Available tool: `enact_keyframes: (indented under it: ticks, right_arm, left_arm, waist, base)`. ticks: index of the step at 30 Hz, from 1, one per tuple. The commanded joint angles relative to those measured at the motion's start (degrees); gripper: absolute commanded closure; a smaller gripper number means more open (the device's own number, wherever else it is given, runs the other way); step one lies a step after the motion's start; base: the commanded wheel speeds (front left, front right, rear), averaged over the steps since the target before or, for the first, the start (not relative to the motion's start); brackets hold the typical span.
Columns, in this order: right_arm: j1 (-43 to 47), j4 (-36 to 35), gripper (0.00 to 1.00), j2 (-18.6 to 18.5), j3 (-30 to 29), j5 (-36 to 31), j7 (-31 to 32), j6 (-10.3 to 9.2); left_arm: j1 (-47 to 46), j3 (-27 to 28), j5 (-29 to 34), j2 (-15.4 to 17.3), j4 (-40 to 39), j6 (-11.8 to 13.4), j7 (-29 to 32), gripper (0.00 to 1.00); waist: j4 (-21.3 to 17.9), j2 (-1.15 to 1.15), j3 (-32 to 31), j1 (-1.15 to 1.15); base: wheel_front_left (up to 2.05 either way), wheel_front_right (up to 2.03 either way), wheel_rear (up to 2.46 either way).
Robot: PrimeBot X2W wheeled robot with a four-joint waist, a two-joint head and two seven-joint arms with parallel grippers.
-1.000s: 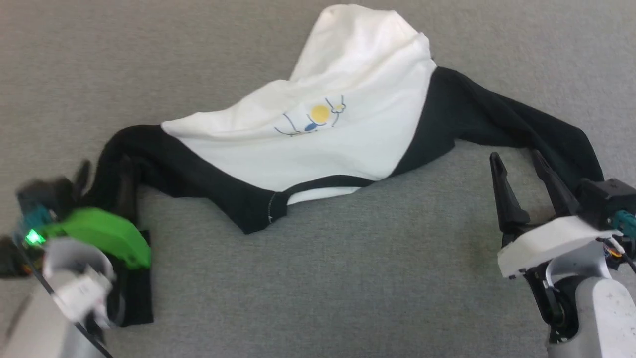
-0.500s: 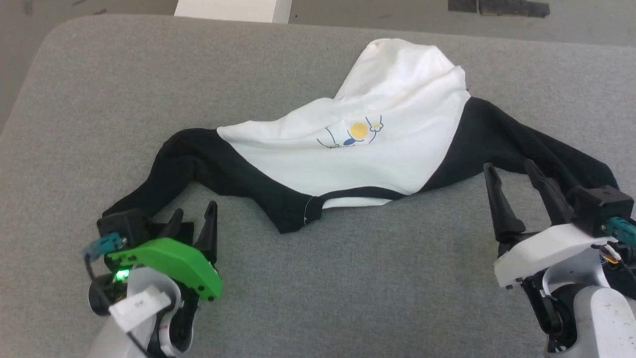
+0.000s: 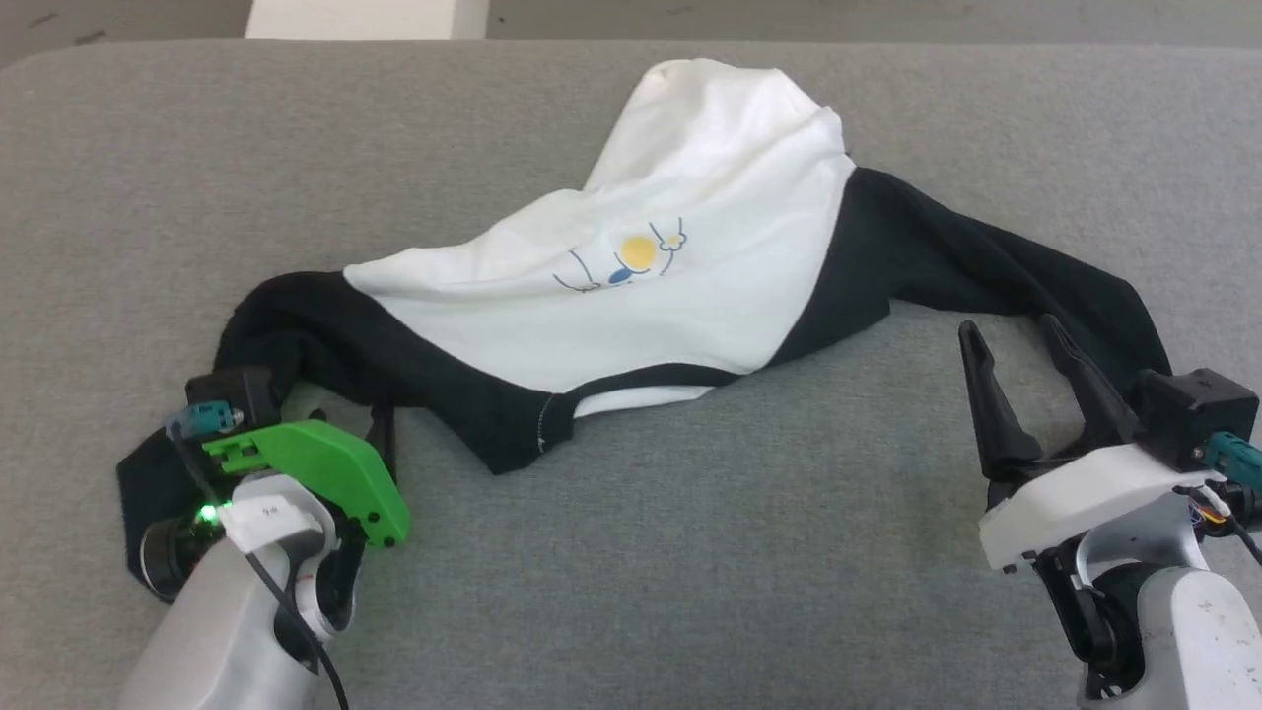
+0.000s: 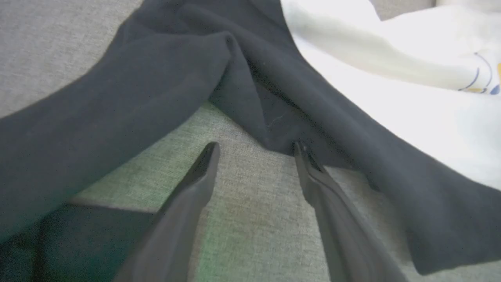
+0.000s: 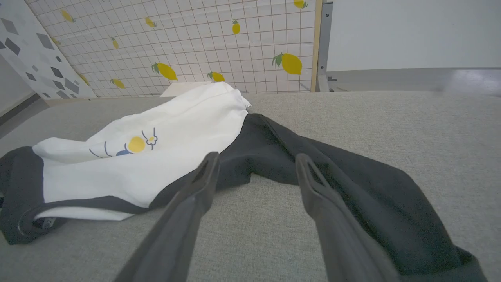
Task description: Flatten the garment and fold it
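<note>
Grey worktop (image 3: 690,552), garment (image 3: 690,296) crumpled across it, not yet flat.
My left tool (image 4: 256,145) has swung back to the garment's left sleeve (image 3: 296,325), spread apart and empty, likely for a fresh grip; right tool (image 3: 1008,325), also apart, idles beside its right sleeve (image 3: 1035,276).

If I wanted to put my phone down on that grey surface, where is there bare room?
The widest bare patch of the grey surface is the near strip between the left gripper and right gripper, below the garment. The far left and far right corners, beyond the black sleeves, are bare too. The middle band and both sleeve ends are crowded.
</note>
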Motion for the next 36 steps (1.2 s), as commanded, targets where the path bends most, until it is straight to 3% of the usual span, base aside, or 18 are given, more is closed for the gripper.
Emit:
enact_keyframes:
  ticks: [1,5,6,7,8,14,21,27,36]
  right_arm:
    - [0.0,-0.1,0.0,0.0,0.1,0.3,-0.5,-0.09]
    - [-0.3,0.0,0.0,0.0,-0.1,0.3,-0.9,-0.09]
    - [-0.3,0.0,0.0,0.0,-0.1,0.3,-1.0,-0.09]
    - [-0.4,0.1,0.0,0.0,-0.2,0.3,-1.0,-0.09]
    - [-0.4,0.1,0.0,0.0,-0.3,0.3,-1.1,-0.09]
    - [-0.5,0.7,0.0,0.0,-0.6,0.3,-1.0,-0.09]
    - [0.6,1.1,0.0,0.0,-1.0,-0.1,1.3,-0.09]
    - [1.2,2.9,0.0,0.0,-0.1,-1.0,6.8,-0.09]
    - [-5.2,7.2,0.0,0.0,7.1,-14.4,15.3,-0.09]
  left_arm:
    - [-1.3,-0.3,0.7,0.7,0.8,0.3,0.8,0.0]
    - [-2.9,-1.4,1.0,1.2,2.7,0.1,3.1,0.0]
    - [-3.1,-1.9,1.0,1.1,3.0,-0.3,3.6,0.22]
    - [-3.3,-2.5,1.1,1.1,3.2,-0.9,4.0,0.77]
    - [-3.4,-2.8,1.0,1.0,3.3,-1.4,3.9,1.0]
    - [-2.5,-1.2,0.3,-0.1,2.9,-2.1,-1.7,1.0]
    - [4.7,6.5,-1.0,2.8,-3.9,2.1,-9.0,1.0]
    - [9.2,8.2,-1.4,4.7,-10.1,3.7,-8.8,1.0]
    - [8.5,6.0,-1.7,3.1,-12.9,3.3,-7.7,1.0]
  waist:
    - [-1.2,0.0,1.2,0.0]
    - [-1.7,0.0,1.8,0.0]
    - [-1.7,0.0,1.8,0.0]
    - [-1.6,0.0,1.9,0.0]
    - [-1.6,0.0,1.9,0.0]
    - [-0.5,0.0,1.3,0.0]
    - [1.5,0.0,-0.2,0.0]
    - [3.4,0.0,-0.7,0.0]
    - [4.8,0.0,1.1,0.0]
  base:
    - [0.0,0.0,0.0]
    - [0.0,0.0,0.0]
    - [0.0,0.0,0.0]
    - [0.0,0.0,0.0]
    - [0.0,0.0,0.0]
    - [0.0,0.0,0.0]
    - [0.0,0.0,0.0]
    - [0.0,0.0,0.0]
    - [0.0,0.0,0.0]
